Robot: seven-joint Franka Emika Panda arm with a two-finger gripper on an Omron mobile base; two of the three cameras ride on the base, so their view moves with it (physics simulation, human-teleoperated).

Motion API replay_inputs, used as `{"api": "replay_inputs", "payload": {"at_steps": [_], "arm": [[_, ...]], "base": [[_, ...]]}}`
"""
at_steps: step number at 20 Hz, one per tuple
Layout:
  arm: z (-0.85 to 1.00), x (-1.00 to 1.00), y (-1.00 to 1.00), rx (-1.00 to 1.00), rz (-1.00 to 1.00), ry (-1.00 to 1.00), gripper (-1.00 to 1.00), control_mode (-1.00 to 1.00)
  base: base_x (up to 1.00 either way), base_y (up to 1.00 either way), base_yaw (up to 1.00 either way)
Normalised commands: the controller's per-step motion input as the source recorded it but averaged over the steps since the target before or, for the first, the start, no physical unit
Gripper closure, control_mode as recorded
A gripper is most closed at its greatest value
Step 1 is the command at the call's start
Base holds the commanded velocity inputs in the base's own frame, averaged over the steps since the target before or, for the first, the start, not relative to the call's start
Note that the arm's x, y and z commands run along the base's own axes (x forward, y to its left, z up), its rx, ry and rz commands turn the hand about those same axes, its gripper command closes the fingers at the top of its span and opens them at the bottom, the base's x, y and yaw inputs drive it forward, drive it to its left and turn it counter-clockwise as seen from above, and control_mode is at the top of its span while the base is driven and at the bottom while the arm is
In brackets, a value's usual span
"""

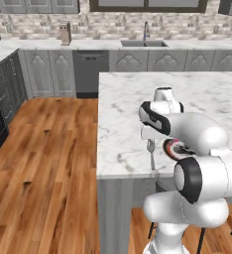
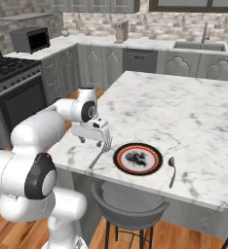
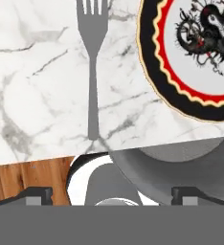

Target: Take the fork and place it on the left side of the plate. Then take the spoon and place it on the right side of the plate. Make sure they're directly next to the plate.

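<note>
Fork (image 3: 93,72) flat on marble island counter (image 2: 184,116), just left of plate (image 2: 138,158), near the front edge, tines pointing away. Spoon (image 2: 171,170) flat just right of plate, bowl end away from the edge. Gripper (image 2: 102,142) above fork's handle end, jaws spread wide, holding nothing. Grey stool (image 2: 128,209) under the counter edge.
</note>
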Motion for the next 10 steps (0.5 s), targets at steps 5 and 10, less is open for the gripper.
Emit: {"api": "replay_inputs", "payload": {"at_steps": [5,10], "arm": [[0.71,-0.60,0.00,0.00,0.00,0.00,-1.00,-1.00],[0.60,-0.54,0.00,0.00,0.00,0.00,-1.00,-1.00]], "base": [[0.00,0.00,0.00],[0.00,0.00,0.00]]}}
